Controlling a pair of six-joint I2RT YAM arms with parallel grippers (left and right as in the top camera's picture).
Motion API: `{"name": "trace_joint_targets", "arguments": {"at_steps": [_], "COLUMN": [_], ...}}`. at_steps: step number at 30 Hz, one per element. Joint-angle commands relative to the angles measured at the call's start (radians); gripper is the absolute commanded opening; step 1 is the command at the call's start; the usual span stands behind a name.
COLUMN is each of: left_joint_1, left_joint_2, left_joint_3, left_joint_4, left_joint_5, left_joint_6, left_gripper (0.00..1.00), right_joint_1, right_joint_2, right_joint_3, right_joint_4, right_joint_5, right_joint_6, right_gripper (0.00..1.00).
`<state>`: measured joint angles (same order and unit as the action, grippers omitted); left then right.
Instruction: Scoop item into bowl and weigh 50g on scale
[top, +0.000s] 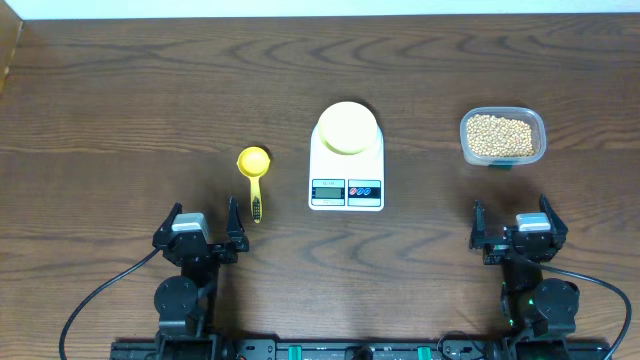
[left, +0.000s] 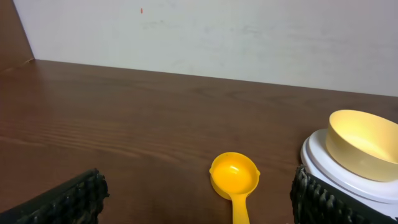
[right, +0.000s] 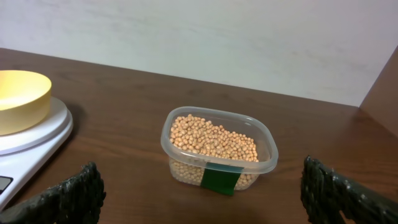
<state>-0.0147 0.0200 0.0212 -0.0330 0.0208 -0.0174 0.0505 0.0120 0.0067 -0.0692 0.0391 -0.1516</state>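
The pale-yellow bowl (top: 347, 128) (left: 362, 144) (right: 20, 98) sits empty on the round platform of the white scale (top: 346, 180) (left: 367, 186) (right: 28, 149) at the table's middle. The item, tan beans (top: 500, 134) (right: 213, 139), fills a clear plastic tub (top: 503, 156) (right: 219, 171) at the right. A yellow scoop (top: 254, 172) (left: 234, 181) lies left of the scale, handle toward me. My left gripper (top: 201, 232) (left: 199, 202) stands open just in front of the scoop, a little to its left. My right gripper (top: 518, 228) (right: 202, 202) is open too, a short way in front of the tub, holding nothing.
The brown wooden table (top: 150, 90) runs back to a white wall (left: 217, 37). A cardboard edge (top: 8, 45) shows at the far left corner. Both arm bases stand at the near edge.
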Motion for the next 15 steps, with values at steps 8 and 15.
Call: {"name": "trace_joint_targets", "arguments": {"at_steps": [8, 15], "left_joint_1": [0.005, 0.005], "left_joint_2": [0.004, 0.004], "left_joint_3": [-0.017, -0.009], "left_joint_4": [-0.038, -0.043], "left_joint_5": [-0.005, 0.048], "left_joint_6": [0.013, -0.021], "left_gripper": [0.96, 0.96], "right_joint_1": [-0.006, -0.006], "right_joint_2": [0.000, 0.000], "right_joint_3": [-0.001, -0.001], "right_joint_4": [-0.003, -0.003], "right_joint_5": [-0.005, -0.005], "right_joint_6": [-0.014, -0.014], "right_gripper": [0.99, 0.99]}}
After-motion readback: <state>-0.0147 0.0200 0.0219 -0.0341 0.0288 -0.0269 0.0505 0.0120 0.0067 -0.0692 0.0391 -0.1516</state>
